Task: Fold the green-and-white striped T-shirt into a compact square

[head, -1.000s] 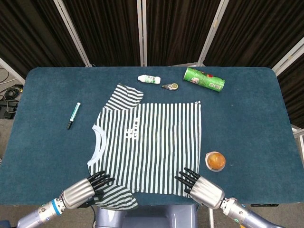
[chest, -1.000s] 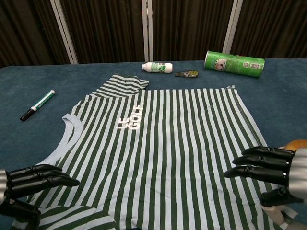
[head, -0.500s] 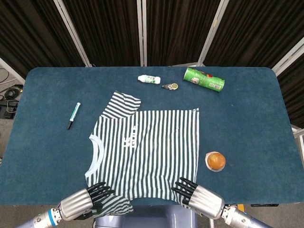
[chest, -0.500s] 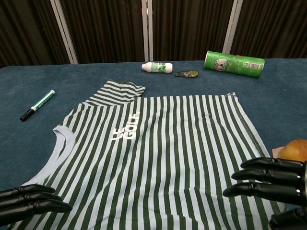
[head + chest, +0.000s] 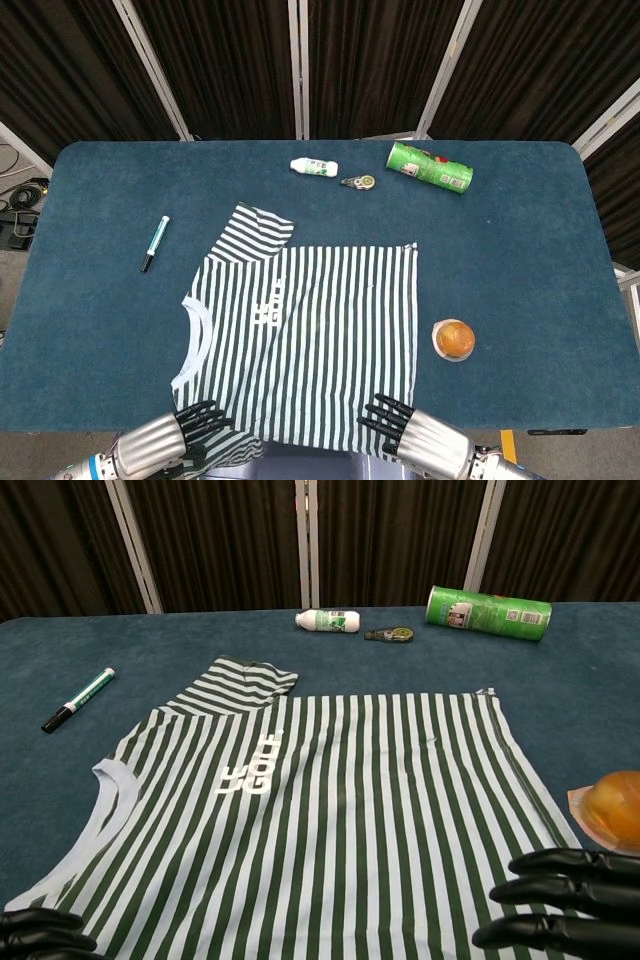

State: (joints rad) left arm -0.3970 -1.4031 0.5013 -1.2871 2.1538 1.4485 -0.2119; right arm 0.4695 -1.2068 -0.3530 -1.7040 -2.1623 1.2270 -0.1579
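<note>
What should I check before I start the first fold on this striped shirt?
1. T-shirt lies flat on the table: mostly ok, though the far sleeve is bunched.
2. Near edge of the shirt fully on the table: not ok; in the head view it hangs over the front edge.
3. Left hand has a grip on the cloth: cannot tell.
4. Right hand has a grip on the hem: cannot tell; its fingers lie over the cloth.
5. Orange cup clear of the shirt: ok, but close to its side.
6. Marker clear: ok.
</note>
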